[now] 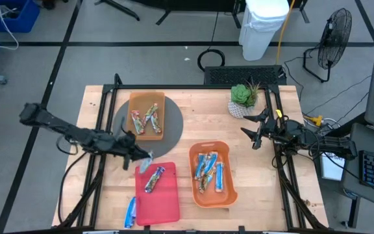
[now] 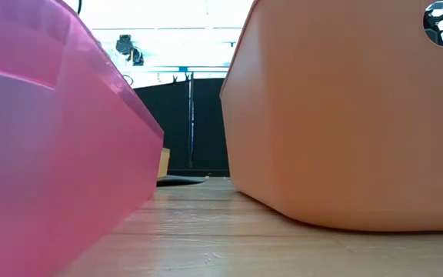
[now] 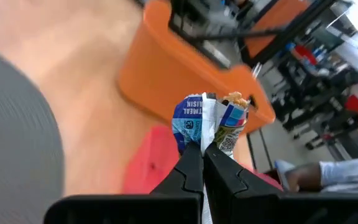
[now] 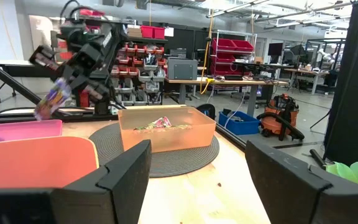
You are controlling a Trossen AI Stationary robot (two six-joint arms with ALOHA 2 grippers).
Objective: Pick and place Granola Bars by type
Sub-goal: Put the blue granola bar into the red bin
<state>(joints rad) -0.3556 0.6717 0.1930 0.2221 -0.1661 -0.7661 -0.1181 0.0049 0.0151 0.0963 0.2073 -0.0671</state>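
The worktop (image 1: pixel 206 127) is pale wood with visible plank grain and a smooth, lightly sheened finish, and the round mat (image 1: pixel 121 117) on it looks dark grey, matt and finely ribbed. The orange trays (image 1: pixel 229 188) and the red tray (image 1: pixel 164 201) appear to be smooth, slightly translucent plastic with a soft gloss, while the Granola Bars (image 1: pixel 208 170) have shiny, crinkled foil wrappers. The left end effector (image 3: pixel 202 163) has matt black fingers (image 3: pixel 188 171) that look like hard plastic, pinching one glossy printed wrapper (image 3: pixel 194 118).
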